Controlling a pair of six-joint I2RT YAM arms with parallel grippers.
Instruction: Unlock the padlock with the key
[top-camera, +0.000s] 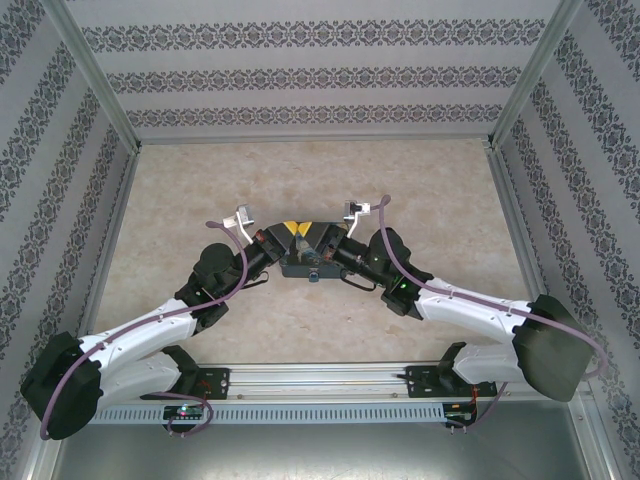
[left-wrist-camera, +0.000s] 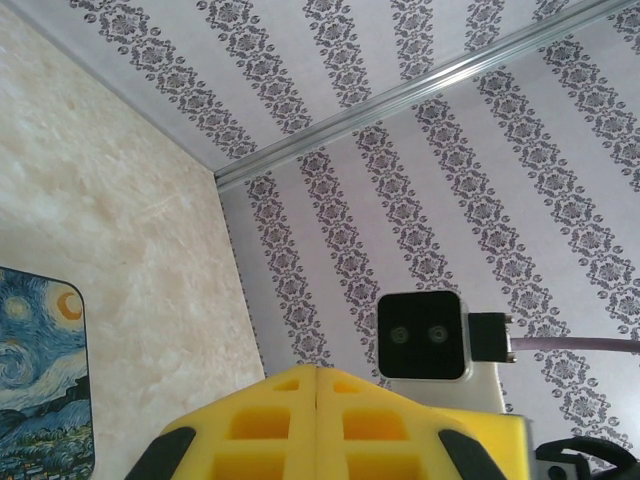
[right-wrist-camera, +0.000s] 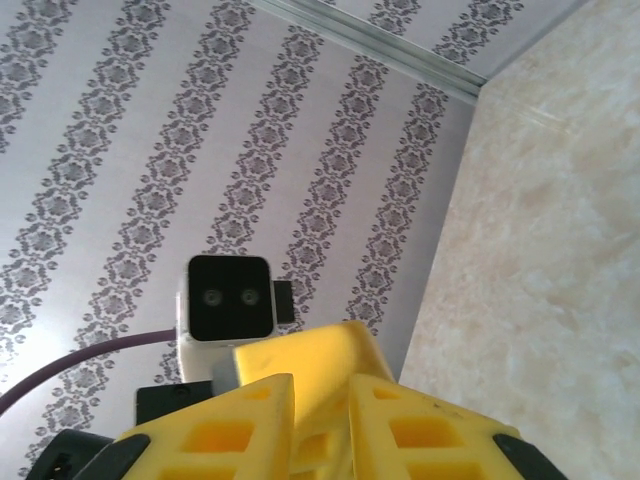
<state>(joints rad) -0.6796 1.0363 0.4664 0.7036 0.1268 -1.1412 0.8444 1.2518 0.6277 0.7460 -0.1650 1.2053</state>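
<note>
Top external view: a big tan table (top-camera: 200, 200) sits inside walls (top-camera: 300, 70) with dark flower stripes. Two white arms reach in from 6 o'clock. The left arm (top-camera: 140, 335) and the right arm (top-camera: 470, 305) meet nose to nose near the middle of the table.

A flat case (top-camera: 298, 266) lies right under the spot where they meet, on the 6 o'clock side. In the left wrist view the case (left-wrist-camera: 35, 370) sits at 8 o'clock and shows a painted night sky with a yellow moon. Its painted side is all that shows, so I cannot tell what is in it.

The left gripper (top-camera: 292, 232) has yellow fingers. Up close, the left gripper (left-wrist-camera: 315, 385) has its fingers pressed tight together, and I cannot see anything between them. The right gripper (top-camera: 318, 236) points at it. Up close, the right gripper (right-wrist-camera: 322, 400) has a thin gap between its fingers. It holds nothing.

Each wrist view shows the other arm's camera box (left-wrist-camera: 425, 335) (right-wrist-camera: 230, 298).

A tiny blue-grey dot, maybe the padlock (top-camera: 314, 275), sits at the 6 o'clock edge of the case. It is too small to be sure.
</note>
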